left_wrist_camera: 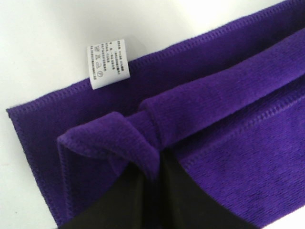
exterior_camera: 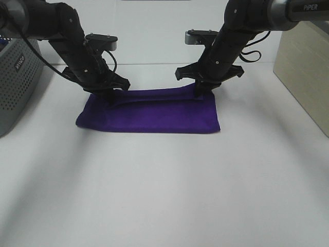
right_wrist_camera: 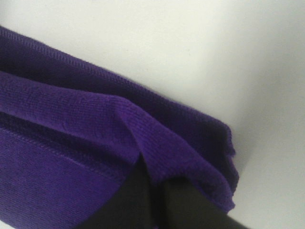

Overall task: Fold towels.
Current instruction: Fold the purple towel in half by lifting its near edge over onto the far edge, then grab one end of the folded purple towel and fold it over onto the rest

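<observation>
Ok, purple towel sits mid-desk, a bit twd the far side, lying as a long low band running left to right. White desk is bare all round it.

Left arm reaches down at the band's far left end. The left jaws are closed tight on a bunched-up ridge of plush right by that corner, and the wrist cam shows fabric curled over the black tips, no gap. Small white tag sticks out from the stitched hem just beside that grip, lying flat on the desk w/ print facing up.

Right arm mirrors it at the far right end. The right jaws are also pinched shut on a fold of the top layer, cloth draped over the tips, corner of the band just past them.

Between the 2 grips the far edge rides up as a raised ridge, slightly taut. Near edge lies flat on the desk. Layers are stacked at the right corner, hem stitching visible on both sides.

Off to the left edge is a grey perforated basket, well apart from the towel. On the right is a beige box, also well clear.
</observation>
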Robot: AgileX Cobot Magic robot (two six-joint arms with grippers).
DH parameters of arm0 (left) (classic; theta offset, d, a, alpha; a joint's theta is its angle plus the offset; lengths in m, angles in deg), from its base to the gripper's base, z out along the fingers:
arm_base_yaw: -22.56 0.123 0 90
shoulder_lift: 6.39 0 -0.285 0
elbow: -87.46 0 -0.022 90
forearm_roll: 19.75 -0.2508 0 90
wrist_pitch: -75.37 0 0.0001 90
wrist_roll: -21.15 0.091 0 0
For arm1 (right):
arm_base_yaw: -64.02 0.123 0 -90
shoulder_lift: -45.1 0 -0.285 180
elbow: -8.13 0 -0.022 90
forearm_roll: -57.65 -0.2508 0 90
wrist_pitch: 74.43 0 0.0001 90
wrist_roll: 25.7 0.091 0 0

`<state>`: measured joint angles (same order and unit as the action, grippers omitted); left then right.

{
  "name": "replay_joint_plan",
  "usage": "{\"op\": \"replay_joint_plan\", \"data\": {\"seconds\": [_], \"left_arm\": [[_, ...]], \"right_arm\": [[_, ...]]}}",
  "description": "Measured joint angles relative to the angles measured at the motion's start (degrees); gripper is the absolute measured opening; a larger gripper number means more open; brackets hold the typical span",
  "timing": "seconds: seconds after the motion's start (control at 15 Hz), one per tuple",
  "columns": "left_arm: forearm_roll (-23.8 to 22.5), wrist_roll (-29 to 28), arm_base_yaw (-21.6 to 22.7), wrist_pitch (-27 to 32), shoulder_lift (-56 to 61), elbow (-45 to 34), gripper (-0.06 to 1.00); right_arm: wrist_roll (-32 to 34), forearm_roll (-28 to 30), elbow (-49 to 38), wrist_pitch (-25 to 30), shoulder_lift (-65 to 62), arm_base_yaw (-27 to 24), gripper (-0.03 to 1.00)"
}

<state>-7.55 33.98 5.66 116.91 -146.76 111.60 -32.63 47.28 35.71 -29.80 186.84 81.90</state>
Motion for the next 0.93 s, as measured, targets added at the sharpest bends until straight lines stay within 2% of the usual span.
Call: {"op": "replay_joint_plan", "data": {"seconds": [0.13, 0.33, 0.4, 0.47, 0.53, 0.67, 0.8, 0.93], "left_arm": [[-0.57, 0.0, 0.0, -0.4, 0.0, 0.0, 0.14], [-1.49, -0.8, 0.0, -0.63, 0.0, 0.0, 0.32], [-2.23, -1.89, 0.0, -0.69, 0.0, 0.0, 0.46], [-3.27, -3.27, 0.0, -0.69, 0.0, 0.0, 0.6], [-4.53, -3.9, 0.0, -0.4, 0.0, 0.0, 0.7], [-6.88, -4.53, 0.0, 3.04, 0.11, 0.52, 0.79], [-9.51, -4.58, 0.0, 8.77, 0.17, 2.46, 0.8], [-9.17, -4.01, 0.86, 14.09, 0.29, 6.13, 0.8]], "right_arm": [[0.0, 0.8, 0.0, 0.17, 0.0, 0.0, 0.07], [0.0, 1.66, 0.0, 1.49, 0.0, -0.06, 0.36], [0.0, 1.95, 0.0, 2.01, 0.0, -0.06, 0.52], [0.0, 2.18, 0.0, 3.04, 0.0, -0.06, 0.63], [0.0, 2.58, 0.0, 4.01, 0.0, -0.06, 0.69], [0.0, 2.86, 0.0, 5.39, -1.66, -0.06, 0.74], [0.0, 2.81, 0.06, 7.1, -4.93, -0.06, 0.74], [0.0, 1.15, 0.29, 12.43, -9.11, -0.06, 0.74]]}}
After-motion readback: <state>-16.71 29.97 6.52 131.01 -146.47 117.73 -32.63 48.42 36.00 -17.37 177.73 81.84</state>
